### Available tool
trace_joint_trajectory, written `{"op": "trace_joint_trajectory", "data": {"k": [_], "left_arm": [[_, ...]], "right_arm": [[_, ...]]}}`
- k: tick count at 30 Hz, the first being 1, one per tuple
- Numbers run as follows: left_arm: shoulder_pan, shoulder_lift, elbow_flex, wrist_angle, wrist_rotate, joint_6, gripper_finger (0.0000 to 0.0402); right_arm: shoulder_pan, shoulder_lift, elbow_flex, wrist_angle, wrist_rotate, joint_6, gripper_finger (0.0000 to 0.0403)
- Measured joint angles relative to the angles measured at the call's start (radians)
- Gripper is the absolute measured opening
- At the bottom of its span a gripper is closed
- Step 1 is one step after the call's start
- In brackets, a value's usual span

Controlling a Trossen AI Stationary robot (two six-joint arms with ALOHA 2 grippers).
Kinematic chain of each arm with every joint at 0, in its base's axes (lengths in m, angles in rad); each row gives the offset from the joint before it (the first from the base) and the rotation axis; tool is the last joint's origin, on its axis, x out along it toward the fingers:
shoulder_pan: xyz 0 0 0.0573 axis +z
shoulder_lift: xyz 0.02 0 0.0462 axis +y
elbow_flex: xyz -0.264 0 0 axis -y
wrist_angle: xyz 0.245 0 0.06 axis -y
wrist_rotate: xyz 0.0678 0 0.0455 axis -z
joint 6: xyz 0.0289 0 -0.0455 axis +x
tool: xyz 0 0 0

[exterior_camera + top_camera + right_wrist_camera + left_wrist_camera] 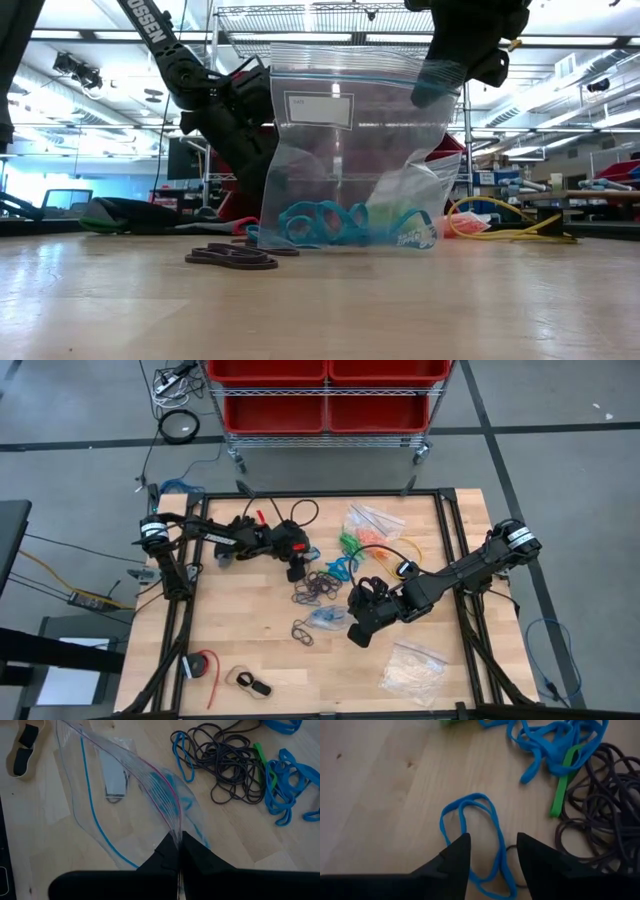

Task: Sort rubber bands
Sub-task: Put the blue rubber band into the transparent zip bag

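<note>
L gripper hovers low over table centre, fingers apart, nothing held; a loose blue rubber band lies just under them. R gripper is clamped on the edge of a clear zip bag w/ blue bands inside. Black bands pile sits between the grippers.
</note>
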Motion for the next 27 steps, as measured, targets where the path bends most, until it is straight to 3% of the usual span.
{"op": "trace_joint_trajectory", "data": {"k": [9, 14, 18, 23, 27], "left_arm": [[0.0, -0.001, 0.0, -0.015, -0.003, 0.031, 0.0166], [0.001, 0.01, 0.0, -0.046, -0.08, 0.057, 0.0154], [-0.002, 0.022, 0.002, -0.054, -0.079, 0.083, 0.0109], [-0.003, 0.001, 0.003, -0.066, -0.078, 0.07, 0.0015], [-0.006, -0.06, 0.035, -0.125, -0.08, 0.051, 0.0012]], "right_arm": [[-0.002, 0.0, 0.0, 0.004, 0.0, 0.0, 0.0], [-0.002, 0.0, 0.0, 0.004, 0.0, -0.001, 0.0], [-0.002, 0.0, 0.0, 0.005, 0.0, -0.001, 0.0], [-0.002, 0.0, 0.0, 0.004, 0.0, -0.001, 0.0], [-0.002, 0.0, 0.0, 0.004, 0.0, -0.001, 0.0]]}}
